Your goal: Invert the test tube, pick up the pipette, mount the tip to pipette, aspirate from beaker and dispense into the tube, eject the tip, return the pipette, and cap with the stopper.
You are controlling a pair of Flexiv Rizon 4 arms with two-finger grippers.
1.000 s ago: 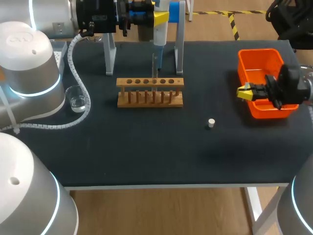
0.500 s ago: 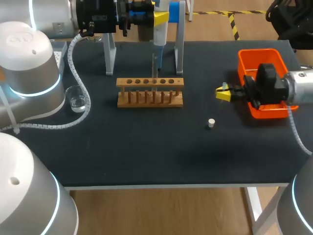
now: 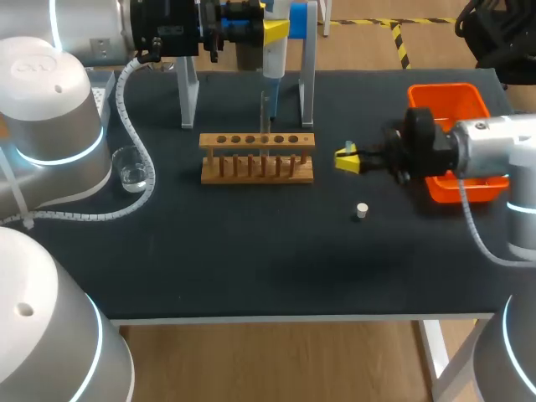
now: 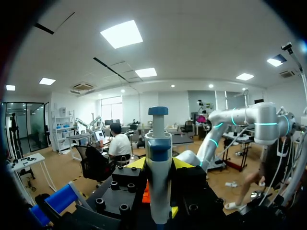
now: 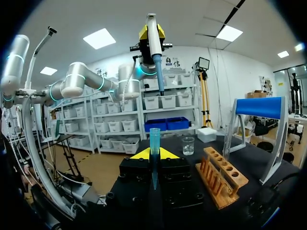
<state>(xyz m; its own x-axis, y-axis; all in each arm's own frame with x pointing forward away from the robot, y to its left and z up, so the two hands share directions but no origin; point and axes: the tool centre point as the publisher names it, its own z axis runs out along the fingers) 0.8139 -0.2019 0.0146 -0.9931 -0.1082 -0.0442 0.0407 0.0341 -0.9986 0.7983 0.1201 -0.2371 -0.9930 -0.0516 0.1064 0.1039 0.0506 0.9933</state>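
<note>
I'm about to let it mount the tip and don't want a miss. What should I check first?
1. Left gripper shut on the pipette: ok.
2. Right gripper shut on the tip: ok.
3. Tip's wide open end pointing out from the fingers: ok.
4. Tip lined up with the pipette's nozzle: not ok, they are well apart.
5. Right gripper clear of the rack: ok, beside it, not touching.
6. Stopper out of the way: ok, it lies alone on the table.
</note>
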